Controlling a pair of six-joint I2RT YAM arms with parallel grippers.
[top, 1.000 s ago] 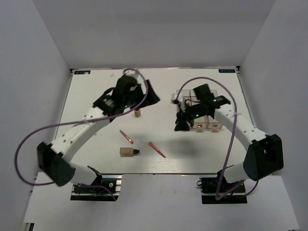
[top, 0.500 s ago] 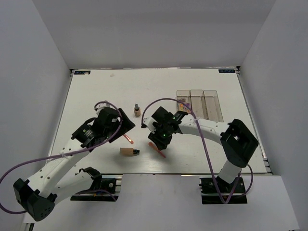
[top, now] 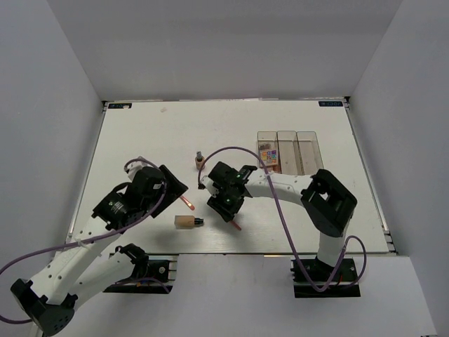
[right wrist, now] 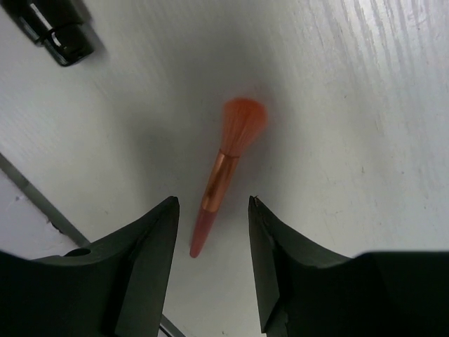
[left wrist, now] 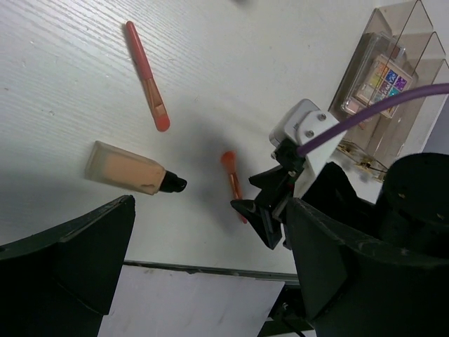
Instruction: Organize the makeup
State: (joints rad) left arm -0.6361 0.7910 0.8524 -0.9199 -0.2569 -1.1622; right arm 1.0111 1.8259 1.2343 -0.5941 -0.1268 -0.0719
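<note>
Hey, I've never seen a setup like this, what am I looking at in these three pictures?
Two robot arms work at a white table. One picture looks down from above; the other two come from a camera on each wrist. On the table lie two orange brushes and a tan bottle; another bottle stands upright. Clear boxes hold a colourful palette. The left gripper is open and empty. The right gripper hovers open over one brush, holding nothing.

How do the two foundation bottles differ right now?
The near bottle lies on its side, dark cap pointing right; the far bottle stands upright, cap on top. The near bottle sits toward the front of the table; the far bottle nearer its middle. Both are tan, dark-capped, ungripped and outside the organizer boxes.
</note>
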